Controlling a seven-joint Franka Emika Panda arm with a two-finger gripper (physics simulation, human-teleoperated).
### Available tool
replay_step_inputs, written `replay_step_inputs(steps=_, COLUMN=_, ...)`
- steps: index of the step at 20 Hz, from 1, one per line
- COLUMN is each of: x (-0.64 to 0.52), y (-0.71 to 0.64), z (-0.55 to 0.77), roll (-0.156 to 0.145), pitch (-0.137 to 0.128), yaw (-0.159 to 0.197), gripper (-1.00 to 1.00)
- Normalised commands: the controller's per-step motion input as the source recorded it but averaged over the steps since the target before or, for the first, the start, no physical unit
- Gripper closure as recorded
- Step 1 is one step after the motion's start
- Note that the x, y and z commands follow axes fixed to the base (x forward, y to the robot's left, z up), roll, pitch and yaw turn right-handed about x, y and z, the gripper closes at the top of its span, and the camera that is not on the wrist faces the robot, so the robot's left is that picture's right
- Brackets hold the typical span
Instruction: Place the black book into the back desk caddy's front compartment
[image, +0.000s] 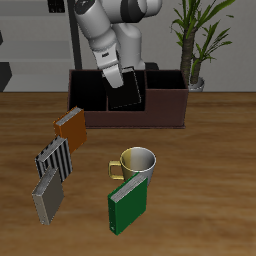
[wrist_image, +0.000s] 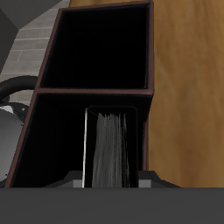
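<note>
The black book (image: 127, 88) is already up off the bench (image: 200, 180). The claw (image: 113, 72) is closed on it and holds it in the air, right over the back desk caddy (image: 165, 108). So picking it up is done. What is left is to lower the book into the front compartment (wrist_image: 61, 131) and let go.

In the exterior view the book hangs tilted, not straight up. Its long side runs from the claw down toward the caddy, and its low end is close to the caddy's top edge, maybe just inside. I cannot tell for sure if it is past the rim yet.

In the wrist view the book's pale page edge (wrist_image: 110, 149) faces the camera, with the 2 black covers on each side. The book points down into the dark cell below it. A second dark cell (wrist_image: 101, 48) lies beyond a wooden wall. The book looks lined up with the nearer cell, close to the wall on the bench side.

I think the book is nearly there. It must go down straight so it does not bump the wooden walls.

Nearer the bench's front edge are a green book (image: 127, 205), a white and yellow mug (image: 138, 162), a striped book (image: 56, 158), an orange book (image: 71, 127) and a grey book (image: 45, 198). None of them is in the way.
</note>
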Motion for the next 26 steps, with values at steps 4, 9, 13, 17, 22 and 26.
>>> replay_step_inputs(steps=4, x=0.00, y=-0.03, z=-0.10, roll=0.000, pitch=0.014, yaw=-0.009, gripper=1.00)
replay_step_inputs(steps=9, x=0.00, y=-0.01, z=-0.14, roll=0.002, pitch=0.025, yaw=-0.020, gripper=1.00)
replay_step_inputs(steps=13, x=0.08, y=-0.05, z=-0.29, roll=-0.010, pitch=0.054, yaw=-0.021, gripper=1.00)
replay_step_inputs(steps=17, x=0.04, y=-0.08, z=-0.21, roll=-0.014, pitch=0.031, yaw=-0.032, gripper=1.00)
replay_step_inputs(steps=22, x=0.05, y=-0.03, z=-0.33, roll=-0.013, pitch=0.056, yaw=-0.024, gripper=1.00)
replay_step_inputs(steps=26, x=0.02, y=0.04, z=-0.11, roll=-0.021, pitch=0.015, yaw=-0.030, gripper=1.00)
